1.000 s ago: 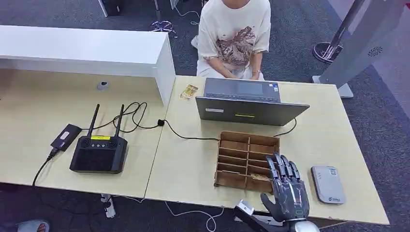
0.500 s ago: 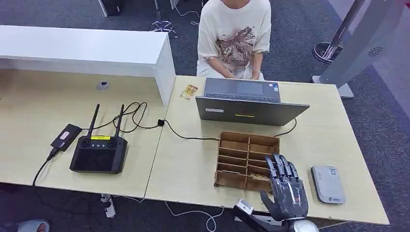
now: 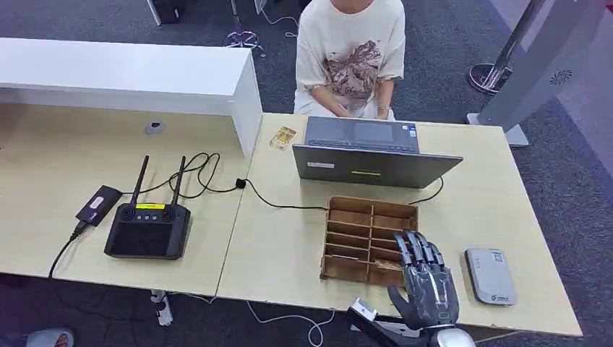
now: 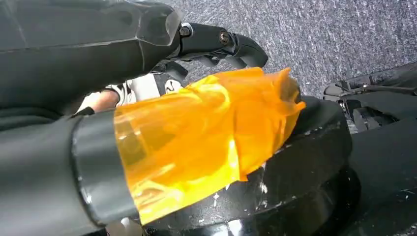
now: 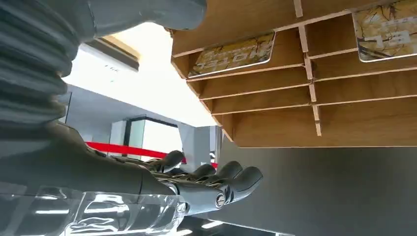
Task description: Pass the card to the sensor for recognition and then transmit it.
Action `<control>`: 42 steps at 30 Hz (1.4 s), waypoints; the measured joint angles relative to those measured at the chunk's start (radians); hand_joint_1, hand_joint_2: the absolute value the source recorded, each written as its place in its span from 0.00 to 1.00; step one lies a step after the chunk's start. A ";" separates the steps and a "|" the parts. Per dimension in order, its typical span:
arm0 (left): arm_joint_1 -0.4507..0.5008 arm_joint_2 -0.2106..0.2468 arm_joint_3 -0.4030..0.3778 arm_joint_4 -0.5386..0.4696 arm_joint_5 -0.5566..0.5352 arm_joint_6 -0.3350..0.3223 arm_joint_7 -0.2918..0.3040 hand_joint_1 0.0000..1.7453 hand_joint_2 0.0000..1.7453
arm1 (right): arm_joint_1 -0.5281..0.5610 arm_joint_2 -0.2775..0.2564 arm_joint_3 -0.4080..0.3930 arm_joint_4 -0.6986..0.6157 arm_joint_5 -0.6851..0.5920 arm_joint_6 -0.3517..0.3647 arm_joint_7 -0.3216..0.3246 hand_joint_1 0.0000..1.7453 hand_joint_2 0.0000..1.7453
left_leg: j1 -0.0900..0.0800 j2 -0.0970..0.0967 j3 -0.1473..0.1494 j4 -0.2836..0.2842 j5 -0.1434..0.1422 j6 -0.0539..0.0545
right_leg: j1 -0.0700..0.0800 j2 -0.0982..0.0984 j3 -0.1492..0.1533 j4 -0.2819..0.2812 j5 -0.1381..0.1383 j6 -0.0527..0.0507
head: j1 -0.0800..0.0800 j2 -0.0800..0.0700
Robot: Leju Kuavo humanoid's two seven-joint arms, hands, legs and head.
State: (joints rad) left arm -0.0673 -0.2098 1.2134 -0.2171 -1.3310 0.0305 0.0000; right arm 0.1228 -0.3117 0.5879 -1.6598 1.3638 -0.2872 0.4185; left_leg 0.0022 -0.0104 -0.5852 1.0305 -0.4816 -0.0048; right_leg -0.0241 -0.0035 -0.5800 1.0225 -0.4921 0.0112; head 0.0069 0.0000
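Observation:
A wooden slotted card box [image 3: 369, 238] stands on the desk in front of the laptop. A patterned card [image 3: 387, 265] lies in its near right slot. In the right wrist view two such cards [image 5: 233, 54] [image 5: 386, 29] sit in separate slots of the box [image 5: 305, 113]. My right hand [image 3: 426, 285] is open with fingers stretched over the box's near right corner, holding nothing; the same hand [image 5: 196, 184] shows straight fingers below the box. The grey card sensor [image 3: 490, 275] lies flat just right of that hand. My left hand [image 4: 147, 98] hangs low with nothing in it, its thumb wrapped in orange tape.
A grey laptop [image 3: 372, 155] stands behind the box, and a person [image 3: 350, 54] sits at it on the far side. A black remote controller with two antennas [image 3: 148, 228] and cables lie on the left desk. A small yellow item [image 3: 283, 136] lies beside the laptop.
My right hand has drifted slightly left and toward the desk's near edge; its fingers stay stretched out. Nothing else moved.

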 joint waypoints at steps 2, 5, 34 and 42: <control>0.000 0.000 0.000 0.000 0.000 0.000 0.000 0.00 0.00 | 0.000 0.001 0.000 0.003 0.001 0.001 0.000 0.20 1.00 | 0.000 0.000 0.000 0.000 0.000 0.000 | 0.000 0.000 0.000 0.000 0.000 0.000 | 0.000 0.000; 0.000 0.000 0.000 0.000 0.000 0.000 0.000 0.00 0.00 | 0.000 0.001 0.000 0.003 0.003 0.002 0.000 0.20 1.00 | 0.000 0.000 0.000 0.000 0.000 0.000 | 0.000 0.000 0.000 0.000 0.000 0.000 | 0.000 0.000; 0.000 0.000 0.000 0.000 -0.003 -0.001 0.000 0.00 0.00 | -0.001 0.001 0.000 0.007 0.003 0.032 0.009 0.22 1.00 | 0.000 0.000 0.000 0.000 0.000 0.000 | 0.000 0.000 0.000 0.000 0.000 0.000 | 0.000 0.000; 0.000 0.000 0.000 0.000 -0.006 -0.001 0.000 0.00 0.00 | 0.000 0.001 0.000 0.007 -0.002 0.047 0.018 0.34 1.00 | 0.000 0.000 0.000 0.000 0.000 0.000 | 0.000 0.000 0.000 0.000 0.000 0.000 | 0.000 0.000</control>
State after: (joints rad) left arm -0.0672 -0.2098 1.2131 -0.2171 -1.3367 0.0298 0.0000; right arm 0.1224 -0.3105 0.5879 -1.6529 1.3619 -0.2400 0.4368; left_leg 0.0022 -0.0104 -0.5852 1.0305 -0.4817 -0.0048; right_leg -0.0241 -0.0034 -0.5800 1.0225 -0.4921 0.0112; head 0.0069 0.0000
